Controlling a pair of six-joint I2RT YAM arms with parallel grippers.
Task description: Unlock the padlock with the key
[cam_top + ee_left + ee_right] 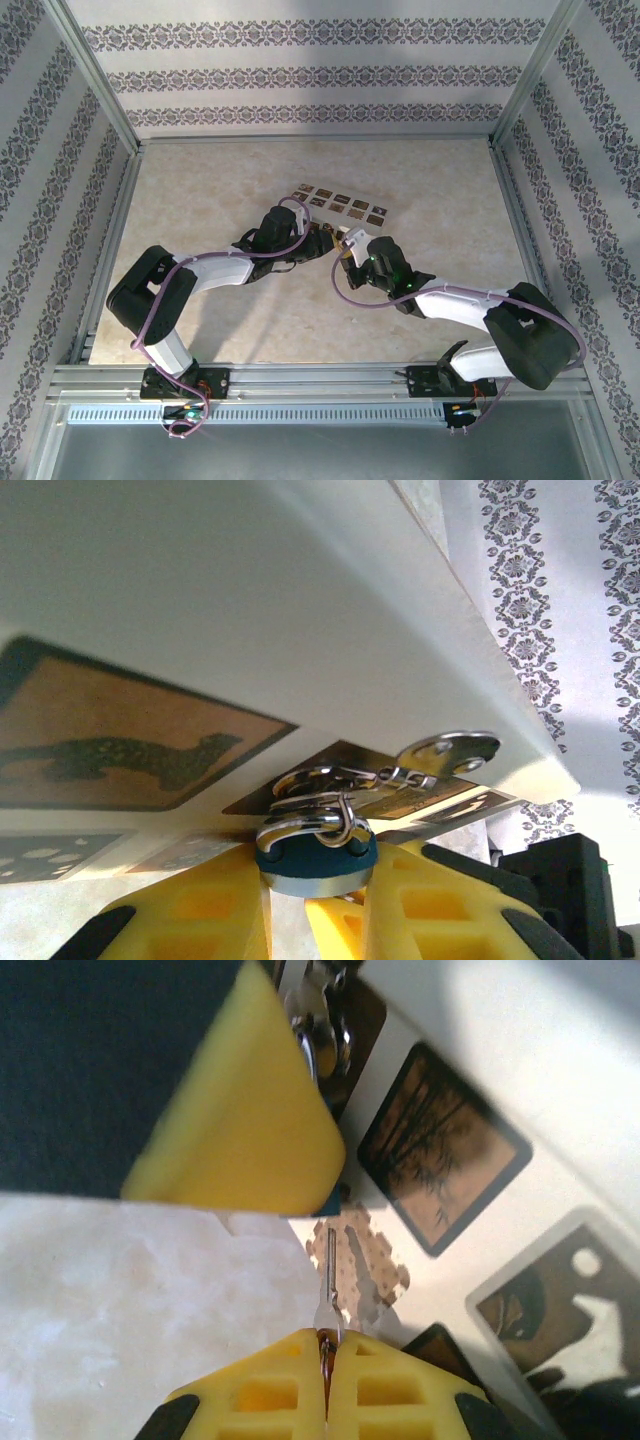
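The padlock (pixel 312 858), a small blue body with a silvery loop, sits between the yellow fingers of my left gripper (pixel 318 882), which is shut on it. The loop hangs from a metal hasp fixed to the cream box (pixel 300 610). My right gripper (pixel 327 1340) is shut on the key (pixel 329 1275), whose thin blade points straight ahead. The blade's tip ends just short of the padlock's blue corner (pixel 334 1204), which peeks out under the left gripper's finger (pixel 240 1120). From above, the left gripper (pixel 322 240) and right gripper (pixel 348 250) meet mid-table.
The cream box (pixel 340 206) with dark patterned squares lies flat just beyond both grippers. Metal rails (pixel 120 240) and patterned walls close in the beige tabletop (pixel 200 190) on three sides. Both arms reach in from the near edge.
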